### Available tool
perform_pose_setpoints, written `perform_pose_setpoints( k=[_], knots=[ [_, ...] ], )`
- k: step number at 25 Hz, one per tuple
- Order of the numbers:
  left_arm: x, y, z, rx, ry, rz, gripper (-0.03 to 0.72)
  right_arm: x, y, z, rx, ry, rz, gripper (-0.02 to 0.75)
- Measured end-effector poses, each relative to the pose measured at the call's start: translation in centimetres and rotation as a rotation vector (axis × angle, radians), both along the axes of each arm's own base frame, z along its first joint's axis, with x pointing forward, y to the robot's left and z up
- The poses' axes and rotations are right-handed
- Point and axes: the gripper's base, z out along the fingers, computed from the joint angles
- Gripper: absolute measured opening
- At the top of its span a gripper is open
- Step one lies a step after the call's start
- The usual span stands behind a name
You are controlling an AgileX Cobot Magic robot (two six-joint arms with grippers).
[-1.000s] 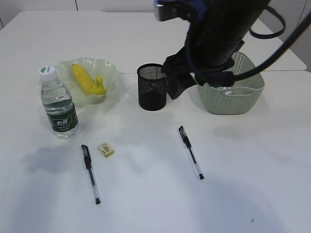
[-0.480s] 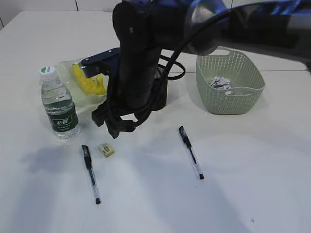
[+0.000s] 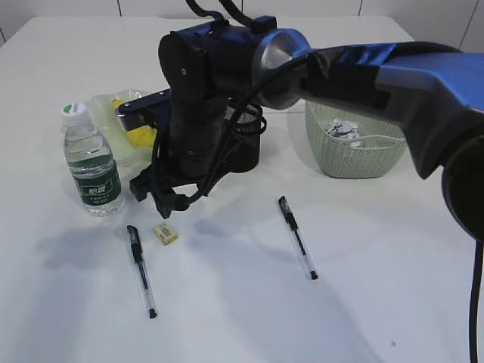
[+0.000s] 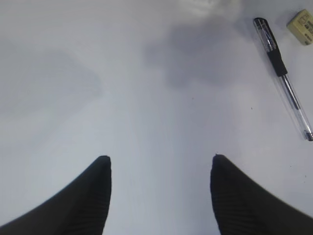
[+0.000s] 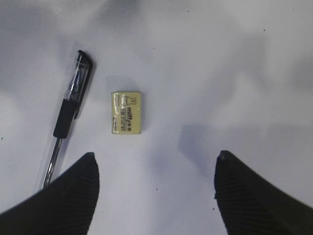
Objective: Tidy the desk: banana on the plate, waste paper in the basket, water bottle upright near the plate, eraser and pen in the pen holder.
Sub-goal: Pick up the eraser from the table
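Both jaws gape empty; banana (image 3: 136, 128), paper (image 3: 344, 128) and bottle (image 3: 91, 160) look settled, eraser (image 5: 126, 112) and pens (image 3: 296, 237) remain.

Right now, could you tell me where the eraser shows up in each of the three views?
Exterior view: eraser lies on the table left of centre, just below the right gripper.
Left wrist view: eraser at the top right corner, partly cut off.
Right wrist view: eraser near centre, ahead of the open jaws.
Shared landmark: the pen beside it.
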Motion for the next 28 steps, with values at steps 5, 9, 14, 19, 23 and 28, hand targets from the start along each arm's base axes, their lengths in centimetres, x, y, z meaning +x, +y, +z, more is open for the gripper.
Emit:
perform_pose_setpoints(
  k=[5,9,14,19,23,28],
  knots=[
    [0.0,0.0,0.0,-0.005,-0.001,0.002,0.447,0.2,0.5,-0.8,0.033,0.018,-0.009,0.542],
    [0.0,-0.1,0.0,-0.007,-0.001,0.003,0.447,0.5,1.1,-2.0,0.048,0.038,-0.015,0.541],
    [0.0,-0.1,0.0,-0.013,-0.001,0.005,0.445,0.6,1.2,-2.7,0.052,0.049,-0.018,0.540],
    [0.0,-0.1,0.0,-0.017,-0.002,0.006,0.443,0.7,1.4,-3.7,0.050,0.058,-0.020,0.538],
    [0.0,-0.2,0.0,-0.021,-0.002,0.008,0.442,0.7,1.7,-4.5,0.056,0.068,-0.021,0.536],
    [0.0,-0.2,0.0,-0.023,-0.002,0.008,0.443,0.3,2.7,-5.2,0.058,0.065,-0.003,0.536]
  ],
)
